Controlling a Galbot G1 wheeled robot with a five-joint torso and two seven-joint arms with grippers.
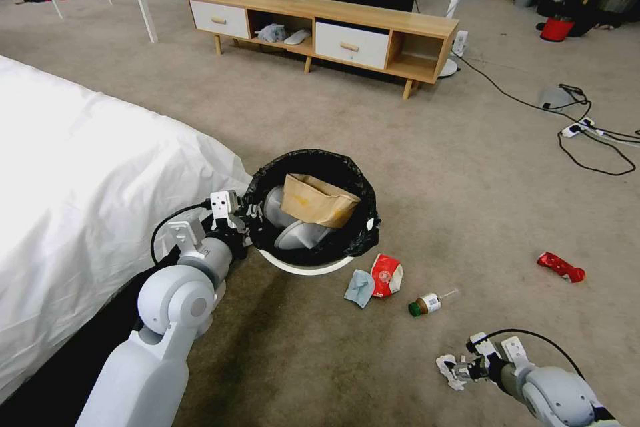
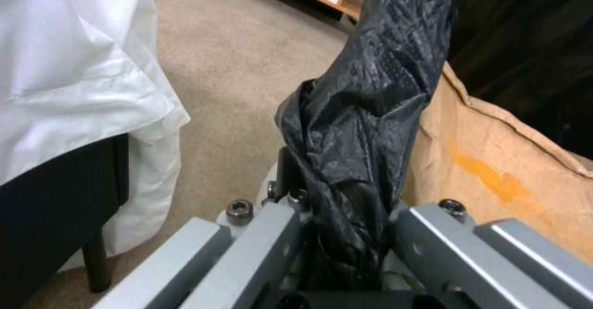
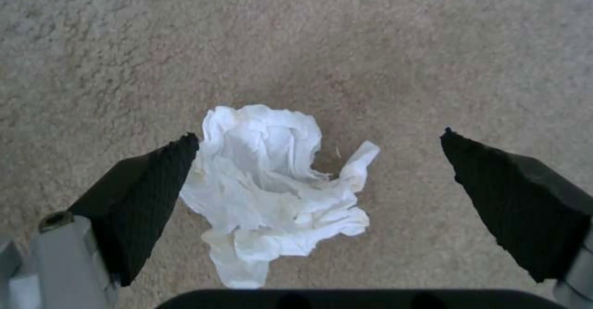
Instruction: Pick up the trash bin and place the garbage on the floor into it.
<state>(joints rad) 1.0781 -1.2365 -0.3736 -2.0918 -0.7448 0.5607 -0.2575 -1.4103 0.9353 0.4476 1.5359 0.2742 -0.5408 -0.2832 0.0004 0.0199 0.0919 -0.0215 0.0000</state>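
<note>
One soft, light tissue (image 3: 278, 193) lies between the released right pincer (image 3: 318, 170); left pincer (image 2: 346, 235) grasps the bin (image 1: 313, 210) rim.

No text, brand or number can be read. The bottle (image 1: 425, 304) carries a pale label and the red-white packet (image 1: 386, 274) a white printed patch, but both are too small to make out. The brown paper bag (image 1: 317, 201) shows only an orange smear, no lettering.
</note>
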